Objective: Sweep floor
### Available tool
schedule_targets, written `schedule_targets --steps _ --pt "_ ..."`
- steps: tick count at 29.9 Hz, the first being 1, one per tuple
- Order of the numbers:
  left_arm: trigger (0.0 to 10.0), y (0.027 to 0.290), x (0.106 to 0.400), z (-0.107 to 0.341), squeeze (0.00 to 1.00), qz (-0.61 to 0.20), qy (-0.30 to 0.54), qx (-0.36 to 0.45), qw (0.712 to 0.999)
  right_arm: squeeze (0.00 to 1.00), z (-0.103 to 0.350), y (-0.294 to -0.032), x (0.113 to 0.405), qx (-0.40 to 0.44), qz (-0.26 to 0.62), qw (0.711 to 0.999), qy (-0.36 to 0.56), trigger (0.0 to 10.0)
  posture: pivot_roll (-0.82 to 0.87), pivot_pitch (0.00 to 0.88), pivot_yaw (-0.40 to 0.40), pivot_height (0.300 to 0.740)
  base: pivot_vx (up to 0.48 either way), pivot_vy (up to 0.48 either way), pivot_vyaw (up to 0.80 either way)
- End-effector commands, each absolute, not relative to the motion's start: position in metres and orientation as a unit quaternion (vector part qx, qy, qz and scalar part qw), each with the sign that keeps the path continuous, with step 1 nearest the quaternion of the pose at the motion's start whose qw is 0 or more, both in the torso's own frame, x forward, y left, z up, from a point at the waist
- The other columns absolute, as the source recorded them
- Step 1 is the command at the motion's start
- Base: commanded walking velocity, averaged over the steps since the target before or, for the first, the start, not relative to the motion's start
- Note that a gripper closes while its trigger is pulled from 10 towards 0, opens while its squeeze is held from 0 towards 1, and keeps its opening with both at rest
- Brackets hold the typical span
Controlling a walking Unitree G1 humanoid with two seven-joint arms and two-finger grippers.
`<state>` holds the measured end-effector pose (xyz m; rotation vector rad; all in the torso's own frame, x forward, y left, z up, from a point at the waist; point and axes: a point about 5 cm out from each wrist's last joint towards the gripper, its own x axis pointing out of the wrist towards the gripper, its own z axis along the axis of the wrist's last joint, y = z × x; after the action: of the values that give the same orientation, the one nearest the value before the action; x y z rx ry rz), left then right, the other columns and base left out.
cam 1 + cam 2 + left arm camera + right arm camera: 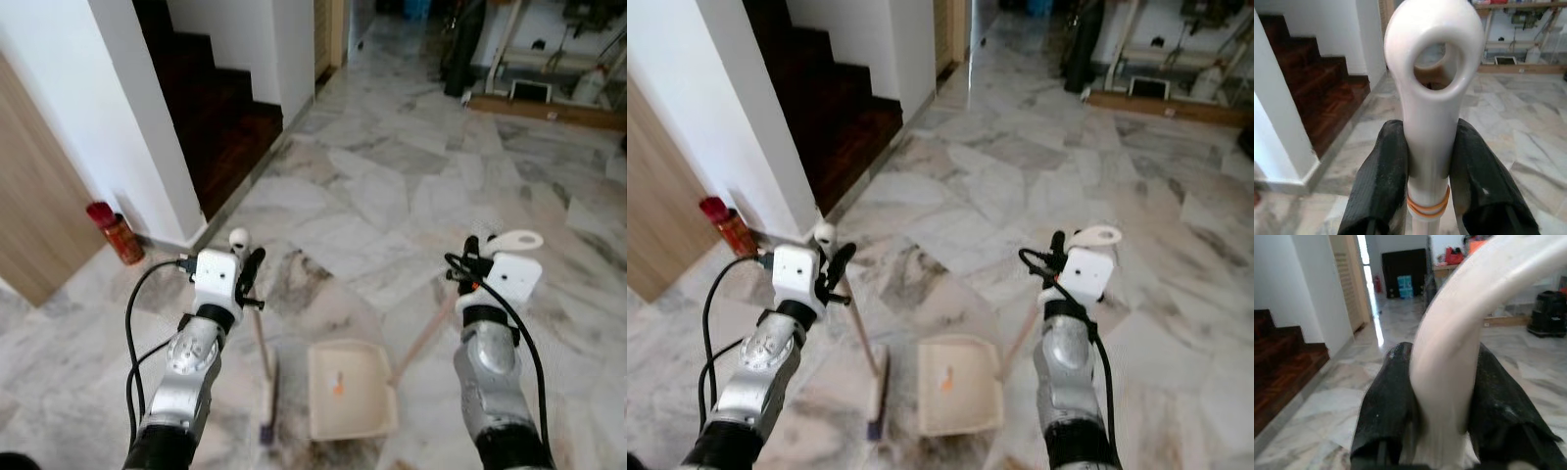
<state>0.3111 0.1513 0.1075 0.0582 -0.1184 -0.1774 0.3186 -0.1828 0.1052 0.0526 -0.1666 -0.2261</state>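
Observation:
My left gripper [247, 276] is shut on the top of a broom handle [1431, 93], a white grip with a hanging loop and orange bands. The handle runs down to the broom head [266, 409] on the marble floor. Right of the head lies a cream dustpan [351, 390] with a small orange scrap inside. Its long handle [421, 338] slants up to my right gripper [472, 258], which is shut on the white curved handle end [1449, 352]. Both arms are held out in front of me at about the same height.
Dark wooden stairs [211, 108] rise at the back left beside a white wall [147, 137]. A red canister [116, 233] stands at the wall's foot, by a wooden panel [34, 215]. Shelving and clutter [549, 83] line the far right. Marble floor [392, 186] stretches ahead.

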Motion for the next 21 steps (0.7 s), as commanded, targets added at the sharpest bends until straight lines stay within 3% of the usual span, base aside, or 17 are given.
schedule_targets --steps 1,6,8,15,21 --pt "10.0 0.1467 0.3149 0.1211 0.00 -0.093 -0.088 0.037 0.991 0.00 0.1129 -0.1867 0.3196 0.035 -0.117 0.987 -0.104 10.0 0.03 0.000 0.010 0.740 0.379 0.000 0.00" --pt "10.0 0.1466 0.3148 0.1207 0.00 -0.089 -0.088 0.036 0.991 0.00 0.1147 -0.1875 0.3197 0.018 -0.110 0.988 -0.107 10.0 0.03 0.000 0.003 0.740 0.372 0.000 0.00" --pt "10.0 0.1475 0.3151 0.1211 0.00 -0.084 -0.091 0.035 0.992 0.00 0.1158 -0.1850 0.3196 0.005 -0.101 0.989 -0.111 10.0 0.03 0.000 -0.001 0.740 0.341 0.000 0.80" --pt "10.0 0.1499 0.3157 0.1215 0.00 -0.075 -0.093 0.035 0.992 0.00 0.1144 -0.1849 0.3196 0.013 -0.102 0.989 -0.107 10.0 0.03 0.000 -0.008 0.740 0.000 0.000 0.64" --pt "10.0 0.1509 0.3162 0.1220 0.00 -0.073 -0.094 0.038 0.992 0.00 0.1144 -0.1875 0.3198 0.018 -0.107 0.988 -0.105 10.0 0.03 0.000 -0.010 0.740 0.000 0.000 0.00"
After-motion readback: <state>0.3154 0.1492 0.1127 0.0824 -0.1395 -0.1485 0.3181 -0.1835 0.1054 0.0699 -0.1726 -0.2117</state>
